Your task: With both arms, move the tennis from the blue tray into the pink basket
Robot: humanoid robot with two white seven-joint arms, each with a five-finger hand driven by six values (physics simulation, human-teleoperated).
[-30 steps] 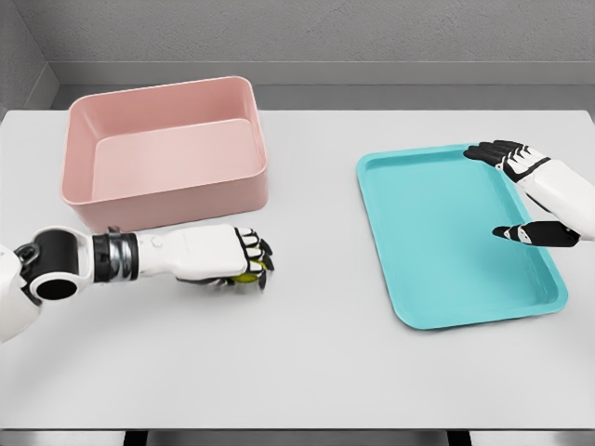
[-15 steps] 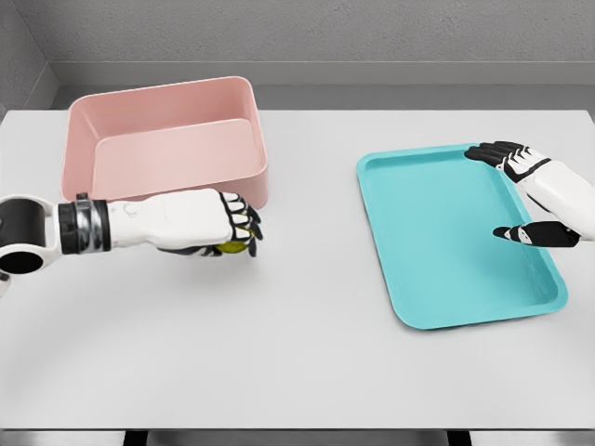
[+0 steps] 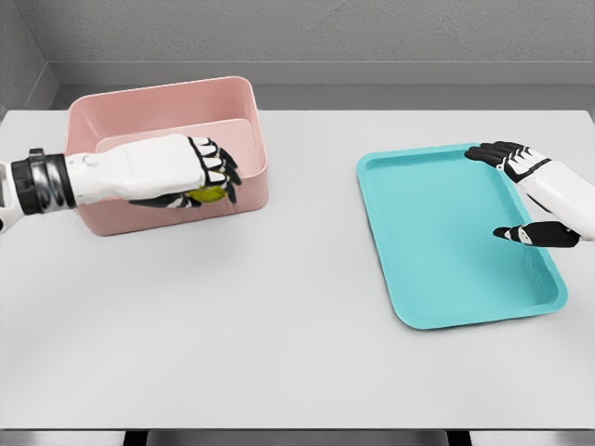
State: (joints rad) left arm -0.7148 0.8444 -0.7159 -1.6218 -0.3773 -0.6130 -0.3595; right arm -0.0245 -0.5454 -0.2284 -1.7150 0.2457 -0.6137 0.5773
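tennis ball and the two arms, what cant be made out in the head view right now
- Tennis ball: mostly covered by the left robot hand; only a yellow-green sliver shows.
- Pink basket: front wall and floor partly hidden behind that hand and forearm.
- Right robot hand: its arm is cut off by the right edge, over the blue tray.

Left arm (image 3: 102, 177): smooth white shell forearm, ending near the picture's edge in a black cuff ringed with thin grey bands; left hand (image 3: 191, 172) has a white back and segmented fingers (image 3: 223, 169) in black with white plates over the knuckles. Right arm (image 3: 567, 200): same glossy white casing, rounded and tapering toward the wrist; right hand (image 3: 521, 190) has a white back, black fingers with small white knuckle plates, and a black thumb (image 3: 513, 234) with small white plates.
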